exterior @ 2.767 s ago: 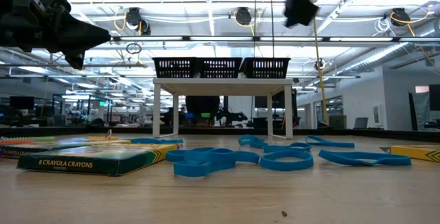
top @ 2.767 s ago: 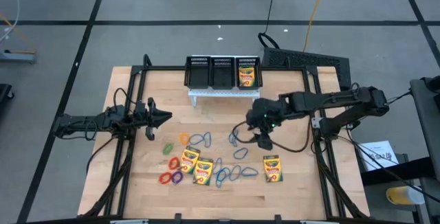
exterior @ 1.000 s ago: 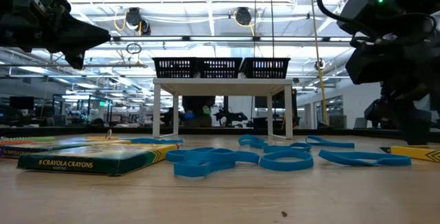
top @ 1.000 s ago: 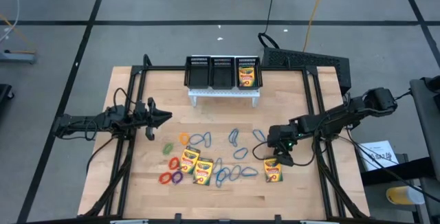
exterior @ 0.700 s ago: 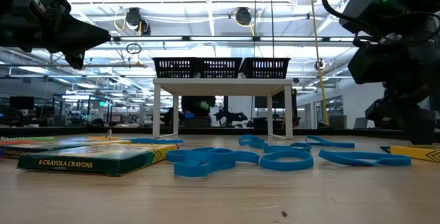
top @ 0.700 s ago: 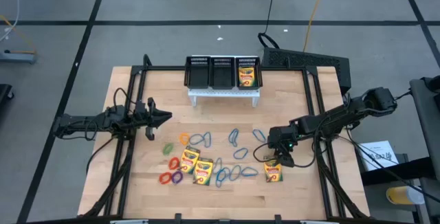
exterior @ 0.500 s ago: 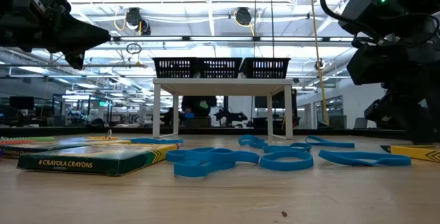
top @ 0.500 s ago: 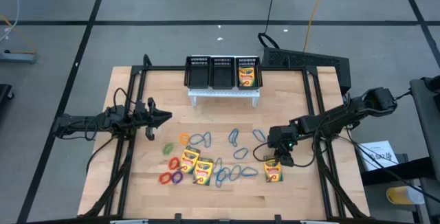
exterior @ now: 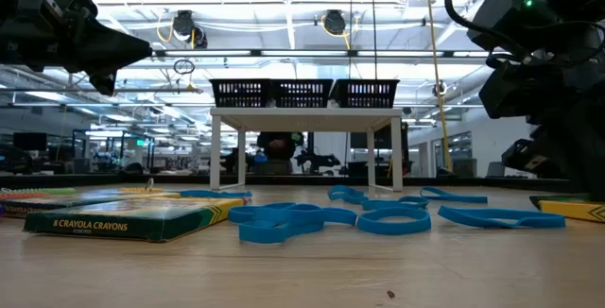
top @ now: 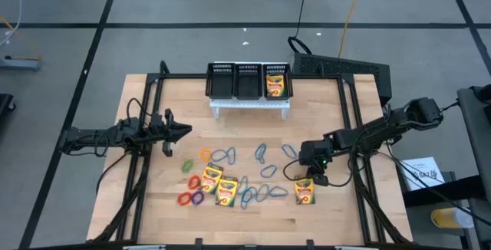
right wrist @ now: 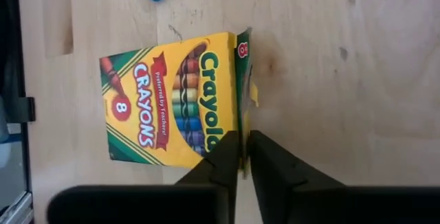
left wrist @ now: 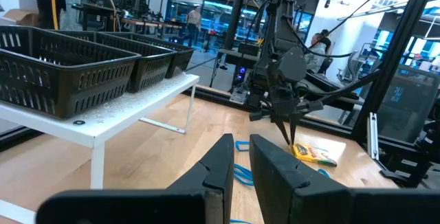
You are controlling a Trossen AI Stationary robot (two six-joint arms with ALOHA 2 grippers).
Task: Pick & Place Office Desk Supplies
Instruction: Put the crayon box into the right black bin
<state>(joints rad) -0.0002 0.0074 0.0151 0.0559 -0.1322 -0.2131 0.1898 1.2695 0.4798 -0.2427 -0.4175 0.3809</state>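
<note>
My right gripper (top: 310,179) stands at the near right, slanting down, shut on a yellow-and-green crayon box (top: 304,192) that lies on the table. Two more crayon boxes (top: 209,179) (top: 227,192) lie flat near the table's middle. A further box (top: 275,87) sits in the right compartment of the black mesh organiser (top: 234,81). Thin blue loops (top: 261,154) and small coloured loops (top: 190,197) lie flat around them. My left gripper (top: 182,131) hovers slightly open at the left, level, above the table and away from everything. My right gripper pinches the crayon box's far end, its flap end (right wrist: 242,141), between its two fingers. The fingers (right wrist: 227,157) slant down from the table's right and far side. The box's printed face is up; whether that end is raised off the wood, I cannot tell.
The organiser stands on a small white stand (top: 252,105) at the far middle. Black frame rails (top: 146,127) run along both sides of the wooden table. Bare wood lies along the near edge (top: 253,231).
My right gripper has moved down to the right-hand crayon box and has shut its fingers on the box's far end. The box lies where it was.
</note>
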